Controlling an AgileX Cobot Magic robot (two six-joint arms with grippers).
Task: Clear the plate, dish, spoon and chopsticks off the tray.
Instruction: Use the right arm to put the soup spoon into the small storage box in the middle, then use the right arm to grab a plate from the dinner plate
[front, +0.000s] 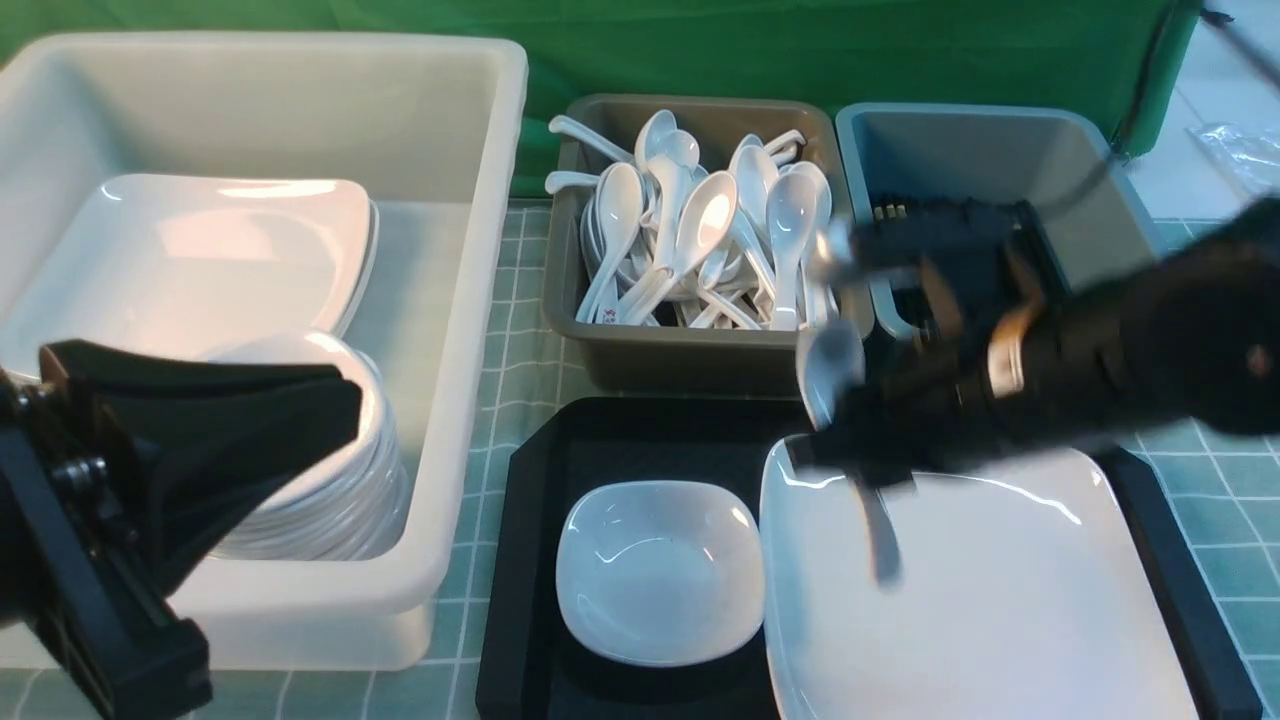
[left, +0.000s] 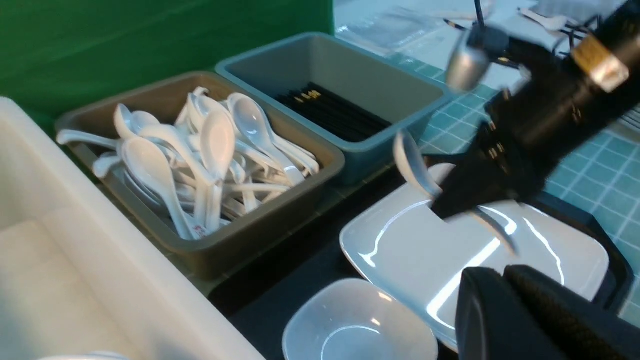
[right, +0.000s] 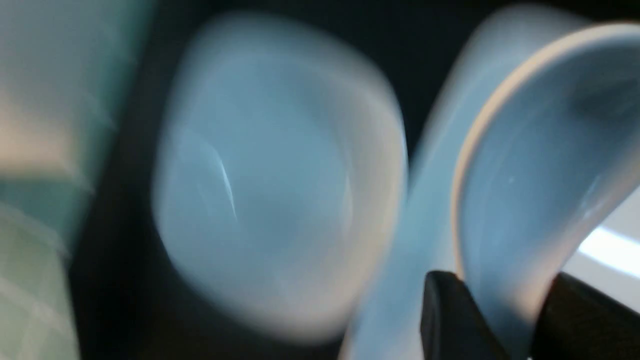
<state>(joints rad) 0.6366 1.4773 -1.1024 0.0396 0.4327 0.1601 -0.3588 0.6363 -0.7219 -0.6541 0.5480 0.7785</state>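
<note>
My right gripper (front: 868, 415) is shut on the white spoon (front: 832, 372), holding it in the air over the far left corner of the plate (front: 1000, 600). Both are blurred. In the right wrist view the spoon (right: 540, 165) sits between the two black fingers of the right gripper (right: 502, 280). The small dish (front: 660, 570) lies to the left of the plate on the black tray (front: 640, 440). My left gripper (front: 350, 400) is shut and empty at the near left, over the white bin. Black chopsticks (left: 330, 110) lie in the blue-grey bin; none shows on the tray.
A big white bin (front: 470, 300) on the left holds large plates and a stack of small dishes (front: 350, 480). Behind the tray stand a brown bin (front: 690, 360) full of white spoons and the blue-grey bin (front: 1000, 140). A green cloth hangs at the back.
</note>
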